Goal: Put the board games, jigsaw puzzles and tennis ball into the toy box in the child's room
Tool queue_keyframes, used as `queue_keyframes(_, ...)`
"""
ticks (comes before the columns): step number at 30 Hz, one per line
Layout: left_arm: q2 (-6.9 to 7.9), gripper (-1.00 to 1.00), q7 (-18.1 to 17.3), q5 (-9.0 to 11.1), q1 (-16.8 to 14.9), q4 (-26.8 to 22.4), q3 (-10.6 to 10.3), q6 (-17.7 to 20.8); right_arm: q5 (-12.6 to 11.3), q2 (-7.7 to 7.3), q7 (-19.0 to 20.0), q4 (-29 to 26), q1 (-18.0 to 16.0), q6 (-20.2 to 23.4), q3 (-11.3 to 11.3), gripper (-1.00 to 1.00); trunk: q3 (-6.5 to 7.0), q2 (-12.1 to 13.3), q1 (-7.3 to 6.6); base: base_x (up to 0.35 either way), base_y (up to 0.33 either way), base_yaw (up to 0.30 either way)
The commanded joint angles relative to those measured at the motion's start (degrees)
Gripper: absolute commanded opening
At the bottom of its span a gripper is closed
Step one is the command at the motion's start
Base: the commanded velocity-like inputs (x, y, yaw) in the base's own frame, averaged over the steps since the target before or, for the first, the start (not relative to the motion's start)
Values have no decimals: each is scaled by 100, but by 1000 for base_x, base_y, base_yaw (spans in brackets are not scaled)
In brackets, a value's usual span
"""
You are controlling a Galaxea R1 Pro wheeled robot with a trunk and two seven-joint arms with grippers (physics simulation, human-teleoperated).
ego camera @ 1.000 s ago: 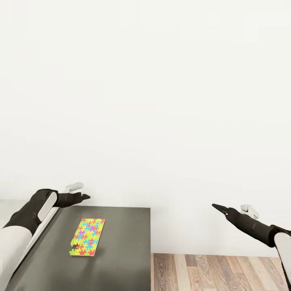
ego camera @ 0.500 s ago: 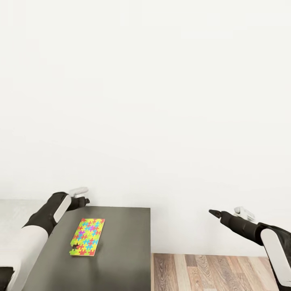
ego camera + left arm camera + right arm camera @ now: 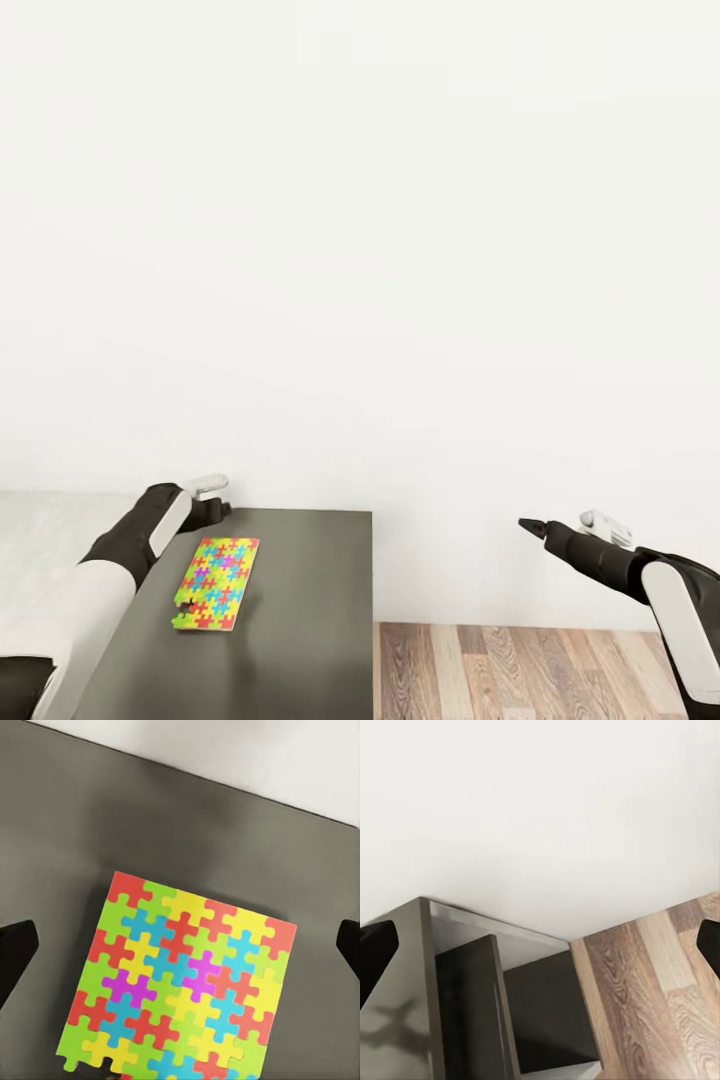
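The jigsaw puzzle (image 3: 217, 583) lay flat on the dark table (image 3: 300, 620), just below the left end effector (image 3: 218, 510), whose fingers were spread wide and empty.

Jigsaw puzzle (image 3: 215, 584) flat on dark cabinet top (image 3: 300, 620), bare surface all round; wall (image 3: 400, 250) behind

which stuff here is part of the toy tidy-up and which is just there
Part of the job:
- jigsaw puzzle
- dark cabinet top it lies on
- left gripper, open above the puzzle

Just there:
- white wall
- wood floor
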Motion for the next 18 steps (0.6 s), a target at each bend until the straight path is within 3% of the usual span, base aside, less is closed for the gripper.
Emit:
queue_keyframes(1,12,100,45,61,-5,-9,-41,18,-62,-4,-56,-6,-7,22,-2,100,-23,-14,4,0,0,0)
queue_keyframes(14,56,100,-18,71,-5,-84,-46,25,-57,31,-59,-4,-10,-5,-2,100,-145,-14,4,0,0,0)
queue_keyframes(18,118,100,-301,75,-5,-88,-44,37,-59,32,-57,-4,-10,-7,-1,100,-183,-14,4,0,0,0)
